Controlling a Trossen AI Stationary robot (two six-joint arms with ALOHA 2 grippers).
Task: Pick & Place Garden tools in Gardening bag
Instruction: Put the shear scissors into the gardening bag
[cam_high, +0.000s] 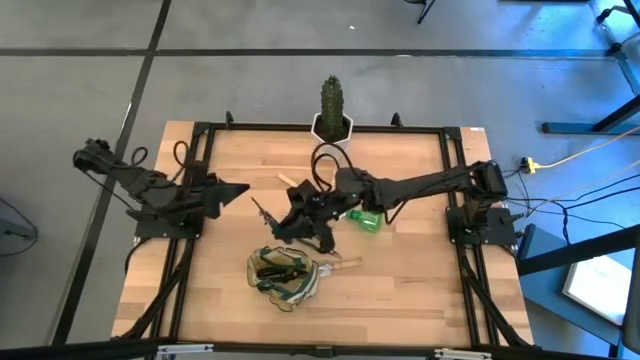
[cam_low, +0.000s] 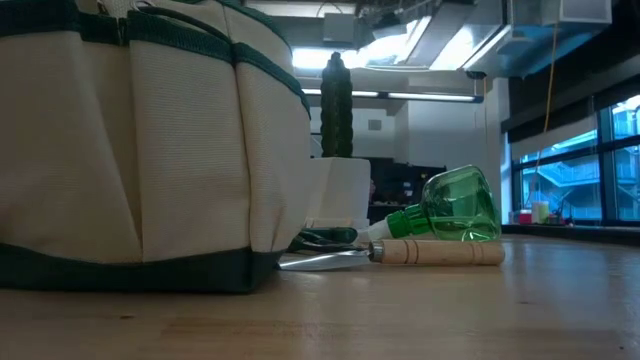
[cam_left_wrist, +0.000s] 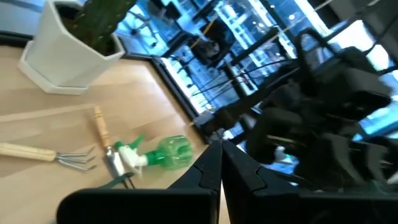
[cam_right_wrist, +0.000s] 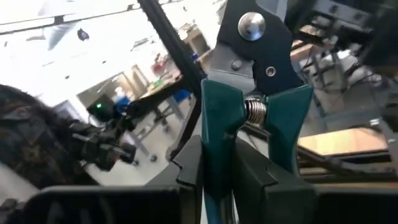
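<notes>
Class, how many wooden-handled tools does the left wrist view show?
2: a fork, and a second tool with its metal end beside the green sprayer. More may be hidden elsewhere.

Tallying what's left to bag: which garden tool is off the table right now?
The pruning shears, clamped in the right pincer; the sprayer and fork lie on the table.

In the low view the gardening bag is cut off by the top and left edges; its handles are out of frame. It doesn't hide the blade of a wooden-handled tool lying beside it. The cactus pot is partly hidden behind the bag. In the right wrist view the pruning shears run off the top edge, blade tips unseen. From above, the bag's contents are too small to identify.
</notes>
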